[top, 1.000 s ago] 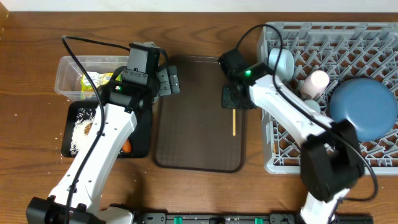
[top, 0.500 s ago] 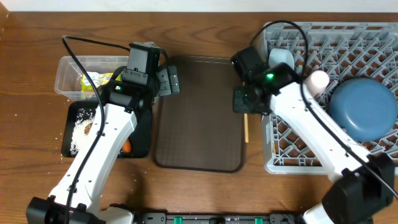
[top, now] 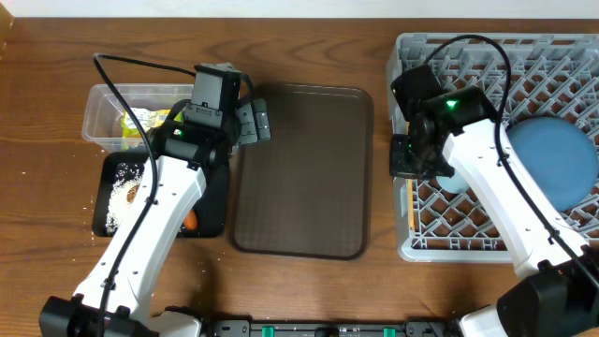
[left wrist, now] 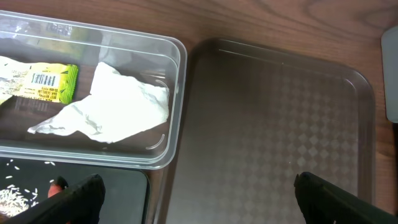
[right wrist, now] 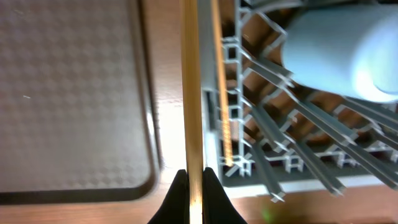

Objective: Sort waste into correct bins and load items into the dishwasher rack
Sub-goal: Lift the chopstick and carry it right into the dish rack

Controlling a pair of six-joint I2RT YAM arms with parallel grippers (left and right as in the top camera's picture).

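Observation:
My right gripper [top: 409, 159] [right wrist: 194, 186] is shut on a thin wooden chopstick [right wrist: 191, 87], which hangs over the left rim of the grey dishwasher rack [top: 562, 56] [right wrist: 249, 168]. The blue plate [top: 562, 164] rests in the rack, and a pale blue cup [right wrist: 348, 50] lies there too. My left gripper [top: 253, 122] [left wrist: 199, 205] stands open and holds nothing, above the border of the clear tub [top: 103, 103] [left wrist: 177, 93] and the serving tray. The tub holds the yellow-green wrapper [top: 140, 122] [left wrist: 46, 81] and the white napkin [left wrist: 118, 106]. The black tray [top: 215, 201] carries rice [top: 122, 192] and a carrot stick [top: 191, 221].
A dark brown serving tray [top: 299, 168] [left wrist: 280, 112] [right wrist: 68, 93] lies between the bins and the rack with nothing on it. A narrow strip of wooden table [top: 382, 187] separates it from the rack. A few rice grains [top: 28, 173] are scattered inside the black tray.
My right arm has carried the chopstick rightward, from above the serving tray's right side to the rack's left rim. The left arm has not moved.

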